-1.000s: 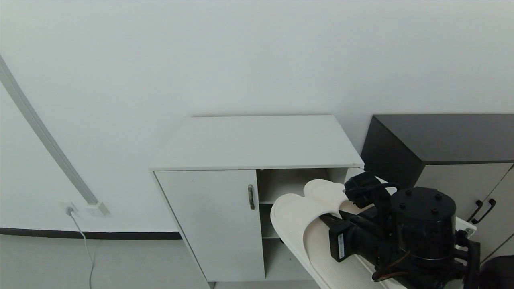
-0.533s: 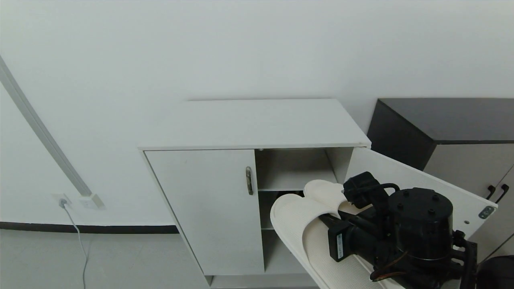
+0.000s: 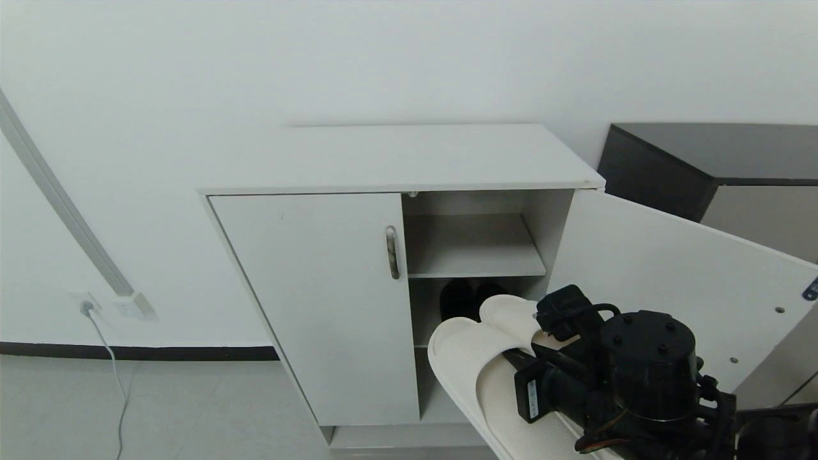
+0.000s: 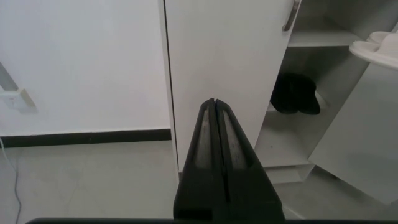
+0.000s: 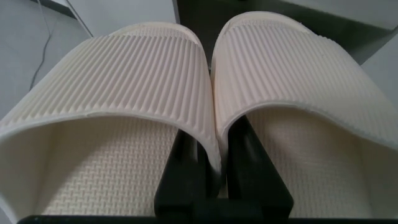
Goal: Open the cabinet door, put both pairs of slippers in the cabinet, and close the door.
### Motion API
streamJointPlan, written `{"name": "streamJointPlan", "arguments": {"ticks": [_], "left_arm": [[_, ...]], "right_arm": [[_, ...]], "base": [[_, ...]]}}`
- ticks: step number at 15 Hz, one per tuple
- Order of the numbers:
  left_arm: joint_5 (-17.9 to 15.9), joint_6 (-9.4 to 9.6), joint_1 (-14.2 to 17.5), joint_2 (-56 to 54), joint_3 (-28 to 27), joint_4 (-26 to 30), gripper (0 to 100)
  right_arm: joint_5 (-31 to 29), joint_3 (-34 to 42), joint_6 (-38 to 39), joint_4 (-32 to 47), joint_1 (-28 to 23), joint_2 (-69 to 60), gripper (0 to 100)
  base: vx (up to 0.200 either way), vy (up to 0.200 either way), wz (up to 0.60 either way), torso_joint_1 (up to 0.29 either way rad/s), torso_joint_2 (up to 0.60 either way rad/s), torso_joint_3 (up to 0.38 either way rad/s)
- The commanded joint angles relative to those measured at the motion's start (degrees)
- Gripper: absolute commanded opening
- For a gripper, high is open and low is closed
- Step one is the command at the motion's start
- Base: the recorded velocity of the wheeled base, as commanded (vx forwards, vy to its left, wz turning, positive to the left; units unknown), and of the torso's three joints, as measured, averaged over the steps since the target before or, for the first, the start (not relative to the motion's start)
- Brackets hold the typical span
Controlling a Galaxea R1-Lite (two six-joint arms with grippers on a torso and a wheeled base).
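The white cabinet [image 3: 409, 156] stands against the wall with its left door [image 3: 319, 300] shut and its right door [image 3: 671, 281] swung wide open. A black pair of slippers [image 3: 463, 299] lies on the middle shelf inside, also seen as the black pair [image 4: 295, 93]. My right gripper [image 3: 517, 352] is shut on a cream pair of slippers [image 3: 470, 358], held toes forward just in front of the open compartment. Its fingers [image 5: 186, 165] pinch the inner walls of the cream pair [image 5: 205, 81]. My left gripper [image 4: 214, 107] is shut with nothing in it, low before the shut left door [image 4: 224, 56].
The upper shelf [image 3: 473, 246] is bare. A dark cabinet [image 3: 703, 160] stands right of the open door. A wall socket with a hanging cable [image 3: 86, 308] is at the left, above bare floor [image 3: 160, 409].
The head camera has moved, so the cabinet sits higher in the picture and its inside with the black pair has come into view. The right arm keeps its hold on the cream pair.
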Motion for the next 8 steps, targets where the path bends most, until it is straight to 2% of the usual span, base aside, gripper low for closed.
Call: {"name": "streamJointPlan", "arguments": {"ticks": [1, 8], "left_arm": [[-0.01, -0.02, 0.01, -0.01, -0.01, 0.00, 0], [-0.01, -0.02, 0.01, -0.01, -0.01, 0.00, 0]], "right_arm": [[0.01, 0.31, 0.04, -0.20, -0.15, 0.95, 0], [-0.08, 0.49, -0.14, -0.29, -0.06, 0.95, 0]], "base": [[0.000, 0.000, 0.00, -0.159, 0.48, 0.325], [0.000, 0.000, 0.00, -0.110, 0.46, 0.346]]}}
